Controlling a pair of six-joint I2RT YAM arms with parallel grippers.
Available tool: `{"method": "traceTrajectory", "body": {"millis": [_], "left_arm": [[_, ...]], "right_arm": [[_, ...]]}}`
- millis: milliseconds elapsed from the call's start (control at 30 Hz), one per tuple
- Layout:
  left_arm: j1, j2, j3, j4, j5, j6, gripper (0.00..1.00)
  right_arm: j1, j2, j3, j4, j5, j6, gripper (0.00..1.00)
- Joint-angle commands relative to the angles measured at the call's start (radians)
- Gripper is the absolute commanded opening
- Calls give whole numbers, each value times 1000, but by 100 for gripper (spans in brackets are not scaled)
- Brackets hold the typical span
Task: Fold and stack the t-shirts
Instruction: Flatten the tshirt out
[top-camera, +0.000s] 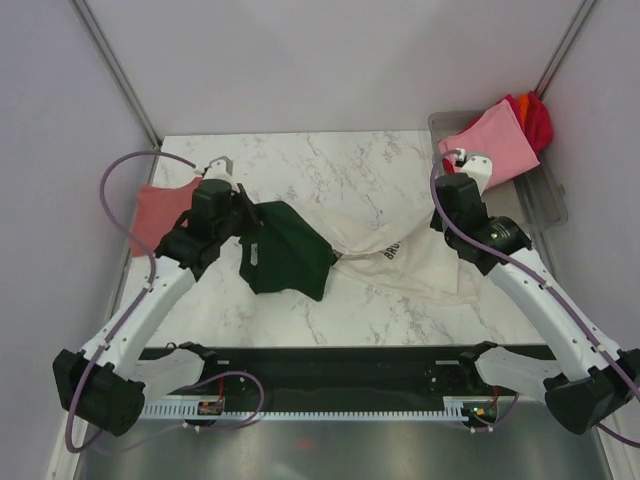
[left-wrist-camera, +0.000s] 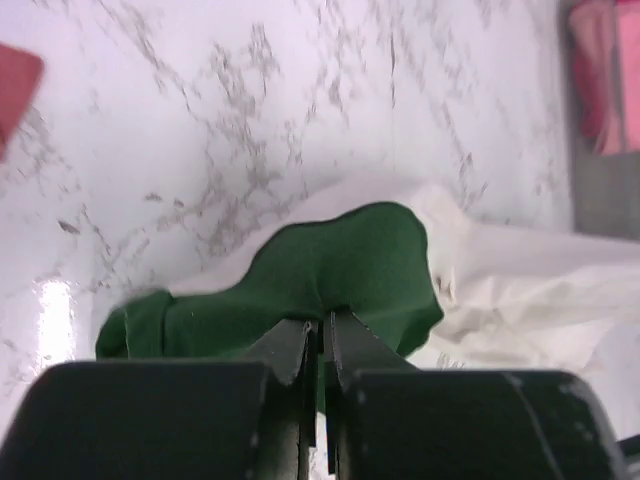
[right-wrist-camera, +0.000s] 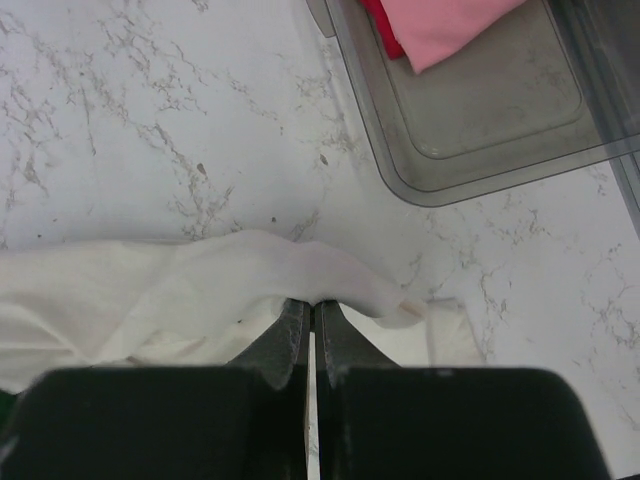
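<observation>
Left gripper (left-wrist-camera: 322, 332) pinches green part of a t-shirt (left-wrist-camera: 345, 260), right gripper (right-wrist-camera: 312, 318) pinches its cream part, the t-shirt (right-wrist-camera: 150, 290) held up over marble table (left-wrist-camera: 200, 100).

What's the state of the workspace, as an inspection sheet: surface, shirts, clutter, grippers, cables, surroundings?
Surface: marble table, cloth held up over its middle.
Job's things: dark green and cream t-shirt held up between the grippers; brick-red t-shirt at the left edge.
Clutter: grey tray far right, holding pink cloth and red cloth.
Grippers: left gripper shut on the dark green part of the t-shirt; right gripper shut on its cream part.
Cables: purple cables loop out on both sides.
Surroundings: plain pale walls.
</observation>
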Motion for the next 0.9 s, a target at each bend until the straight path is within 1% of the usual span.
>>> {"method": "traceTrajectory", "body": {"millis": [0,33,67,133,167,200,233,267,300,333,367,467,567,633,733,767,833,867], "left_arm": [[83,-68,132,-156,83,17,2],[106,-82,152,-173,106,17,2],[148,-105,202,-187,161,19,2],[197,-109,268,-237,191,20,2],[208,-102,310,-257,209,22,2],[218,-77,406,-283,217,26,2],[232,-62,457,-328,229,26,2],[235,-48,507,-356,246,26,2],[235,-40,598,-373,255,25,2],[235,-33,636,-386,265,22,2],[235,-36,707,-417,277,19,2],[235,-68,799,-480,277,8,2],[235,-135,914,-524,257,-7,2],[235,-171,948,-535,248,-17,2],[235,-212,1045,-570,226,-29,2],[235,-223,1104,-577,211,-34,2],[232,-229,1166,-592,187,-38,2],[231,-234,1221,-594,154,-41,2]], "right_arm": [[-47,38,104,47,-11,-27,0],[-61,44,128,47,-25,-34,0],[-88,50,192,44,-62,-38,0],[-119,83,275,27,-99,-55,0],[-147,99,379,9,-117,-58,0],[-154,131,433,-30,-151,-69,0],[-161,144,487,-46,-165,-73,0],[-161,152,574,-61,-174,-77,0],[-161,146,605,-78,-207,-80,0],[-161,138,628,-85,-224,-86,0],[-161,111,659,-91,-246,-86,0],[-161,42,656,-98,-312,-95,0],[-162,-107,633,-94,-366,-104,0],[-161,-164,633,-95,-382,-106,0],[-161,-250,670,-100,-401,-112,0],[-161,-275,708,-103,-399,-116,0],[-161,-287,755,-114,-398,-123,0],[-161,-296,800,-118,-396,-126,0]]}}
